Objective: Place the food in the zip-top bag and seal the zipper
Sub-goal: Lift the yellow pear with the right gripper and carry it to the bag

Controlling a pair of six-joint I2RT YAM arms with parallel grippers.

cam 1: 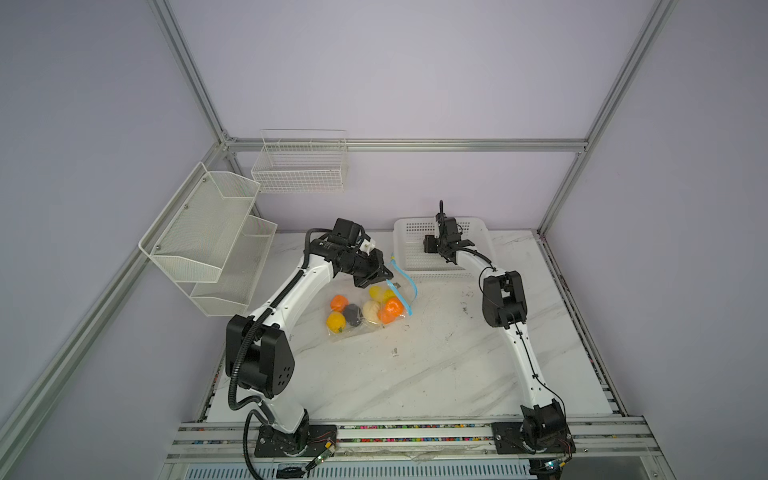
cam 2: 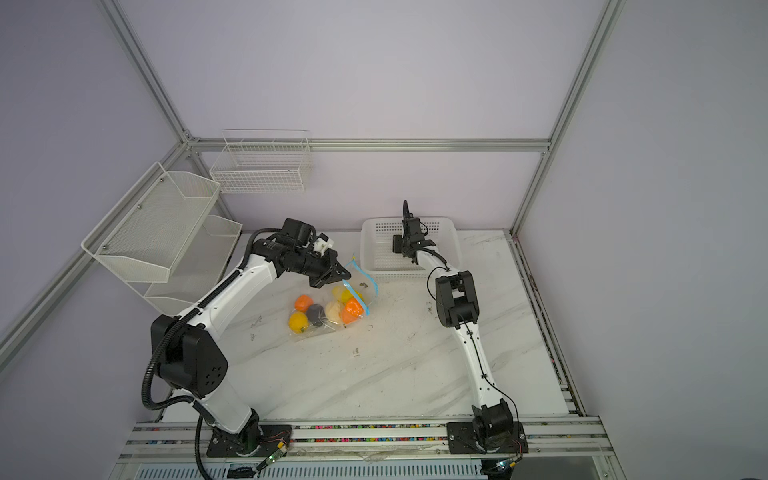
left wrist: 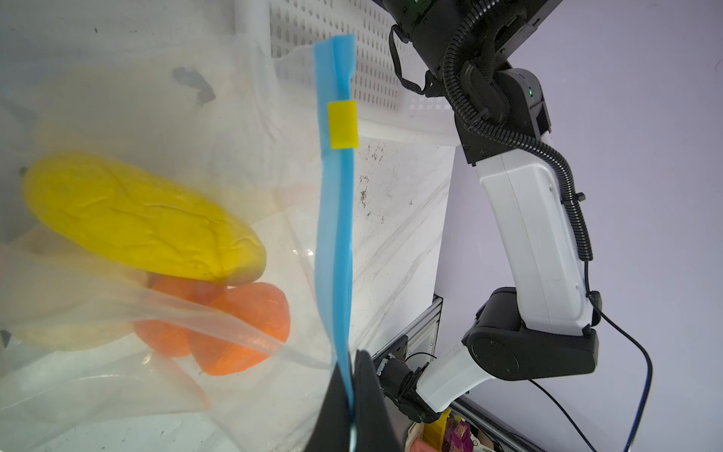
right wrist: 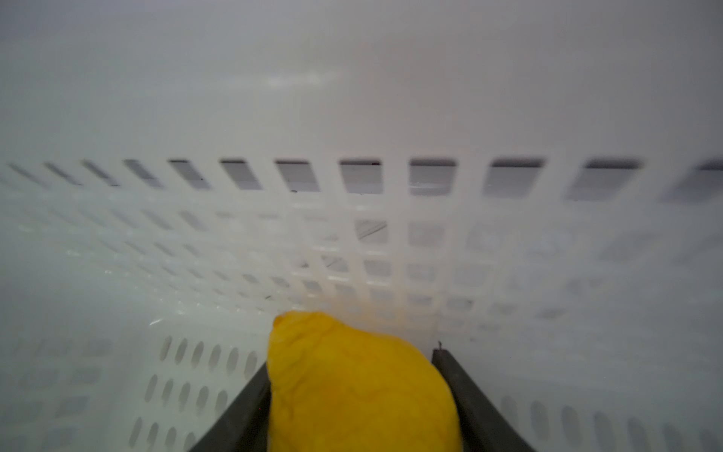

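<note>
While the left hand (left wrist: 351,368) pinches the zipper (left wrist: 335,235) on the zip-top bag (left wrist: 234,156), the right hand (right wrist: 352,357) grips a yellow fruit (right wrist: 360,391) in the basket (right wrist: 391,242); next comes carrying it to the bag.

Clear bag (cam 1: 356,331) lying, most food (cam 1: 370,309) inside (blue zipper (left wrist: 336,235) open).

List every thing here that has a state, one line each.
Bag: mouth open, food inside, edge lifted by the left end effector.
Zipper: unsealed.
Left end effector: shut on the zipper.
Right end effector: closed on a yellow fruit.
Yellow fruit: gripped, inside the basket.
</note>
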